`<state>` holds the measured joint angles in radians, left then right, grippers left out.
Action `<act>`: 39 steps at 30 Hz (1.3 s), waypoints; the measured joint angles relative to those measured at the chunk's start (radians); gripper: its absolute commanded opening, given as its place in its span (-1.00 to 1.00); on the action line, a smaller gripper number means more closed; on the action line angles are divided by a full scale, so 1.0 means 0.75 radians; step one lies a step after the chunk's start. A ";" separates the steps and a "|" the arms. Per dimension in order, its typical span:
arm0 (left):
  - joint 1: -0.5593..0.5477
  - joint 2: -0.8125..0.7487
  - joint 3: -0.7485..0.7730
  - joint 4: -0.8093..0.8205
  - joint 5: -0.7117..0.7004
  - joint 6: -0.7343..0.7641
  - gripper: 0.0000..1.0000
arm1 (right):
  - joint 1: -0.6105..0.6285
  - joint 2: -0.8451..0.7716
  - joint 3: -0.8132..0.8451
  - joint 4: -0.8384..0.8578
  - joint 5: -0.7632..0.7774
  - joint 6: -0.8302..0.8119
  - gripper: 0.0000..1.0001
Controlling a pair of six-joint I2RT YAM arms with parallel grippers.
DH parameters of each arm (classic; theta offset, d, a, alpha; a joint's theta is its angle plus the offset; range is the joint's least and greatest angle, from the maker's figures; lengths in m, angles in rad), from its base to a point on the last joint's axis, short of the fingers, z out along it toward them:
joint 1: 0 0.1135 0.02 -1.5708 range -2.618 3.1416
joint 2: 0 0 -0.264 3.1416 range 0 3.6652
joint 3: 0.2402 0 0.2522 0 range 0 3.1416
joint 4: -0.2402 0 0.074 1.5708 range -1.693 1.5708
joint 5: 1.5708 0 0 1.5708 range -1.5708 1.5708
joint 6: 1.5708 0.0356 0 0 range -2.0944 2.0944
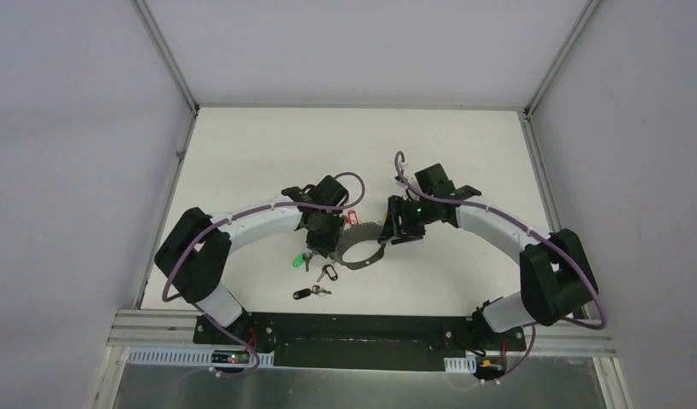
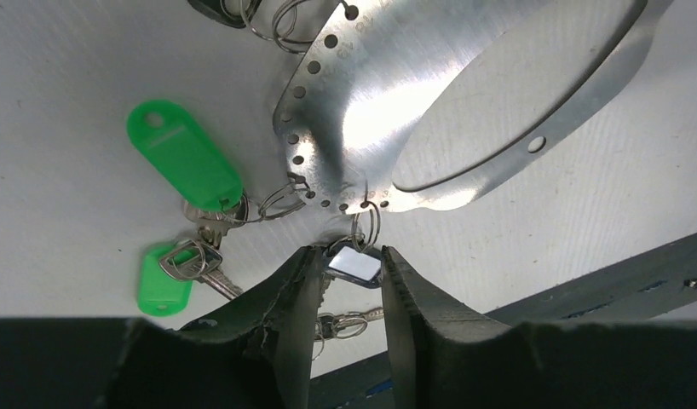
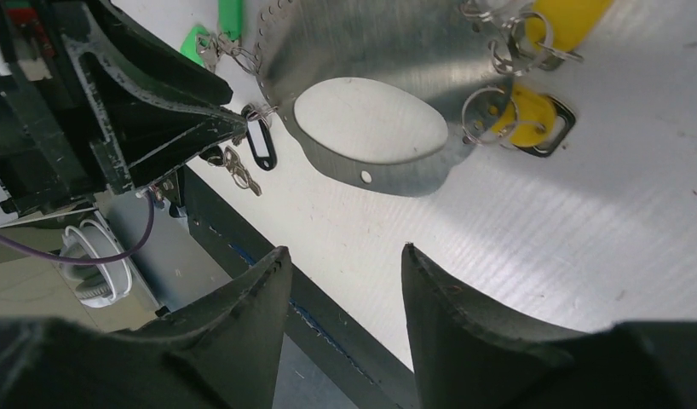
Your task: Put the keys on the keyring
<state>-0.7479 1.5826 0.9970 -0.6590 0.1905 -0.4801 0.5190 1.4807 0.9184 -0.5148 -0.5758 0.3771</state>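
The left gripper [image 2: 351, 266] has its jaws drawn narrow with the black-capped key [image 2: 355, 262] lying on the table just beyond the fingertips. The cap seems to fill nearly the whole gap in my wrist view, but the fingers neither pinch it nor flank it. Just ahead of the fingertips a small split ring [image 2: 368, 223] leads from the cap to the edge of the keyring [image 2: 388, 77], which spreads out in front of the gripper as a flat, shiny band pierced with a row of little holes. The split ring looks to sit at or through one of them, though that is not certain. Off to this gripper's left, near but apart from it, lies the green-capped key [image 2: 164, 281], with a larger green tag [image 2: 185, 158] ahead of it. The right gripper [image 3: 343, 285] hangs half open and empty, the keyring ahead of it with yellow tags [image 3: 532, 115] at its rim. As for handling, I judge each key light and tiny, its plastic cap offering the only broad, slightly grippy faces, so the cap's flat sides are the place to hold. The blade and split ring are thin, hard metal that would likely slip and swing. The keyring seems stiff thin sheet (nothing here looks fragile), light enough to skate on the table [image 2: 64, 85] when nudged — best steadied by pinching across the band, clear of the holes.
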 measured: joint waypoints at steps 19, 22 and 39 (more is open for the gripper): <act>-0.061 0.212 0.158 -0.107 -0.054 0.099 -1.00 | -0.101 -0.076 -0.056 -0.040 -0.016 -0.001 0.09; -0.061 0.211 0.163 -0.120 -0.069 0.107 -1.00 | -0.106 -0.097 -0.056 -0.044 -0.024 -0.002 0.17; -0.061 -0.271 0.268 -0.126 -0.044 0.309 -1.00 | -0.112 -0.531 -0.060 0.035 -0.106 -0.009 0.48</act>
<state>-0.7933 1.3796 1.1980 -0.7532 0.1577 -0.2485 0.4351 1.0824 0.8738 -0.4885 -0.6556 0.3702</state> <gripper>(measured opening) 0.011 0.738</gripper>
